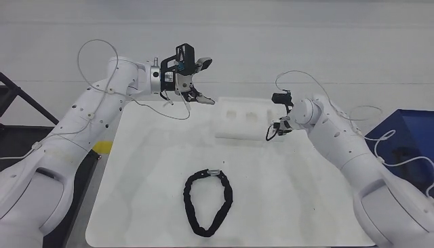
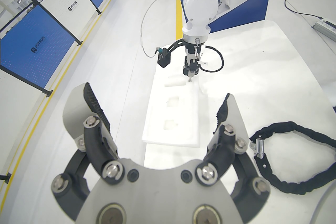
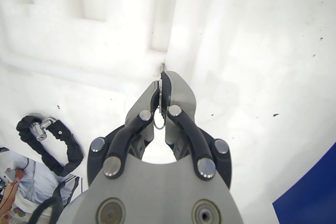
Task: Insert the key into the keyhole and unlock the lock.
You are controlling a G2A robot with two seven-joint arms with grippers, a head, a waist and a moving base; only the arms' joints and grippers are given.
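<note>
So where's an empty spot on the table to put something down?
Bare table lies on both sides of the chain lock, and in the strip between it and the foam block. It's crowded at the foam's right end, where the right hand pinches the key.

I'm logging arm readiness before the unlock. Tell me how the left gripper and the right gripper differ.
The left gripper is open and holds nothing; the right gripper is shut on the key. The left gripper sits over the far edge of the table; the right gripper is down at the end of the white foam block. Both share one build, silver fingers with black pads, and both are away from the chain lock.
</note>
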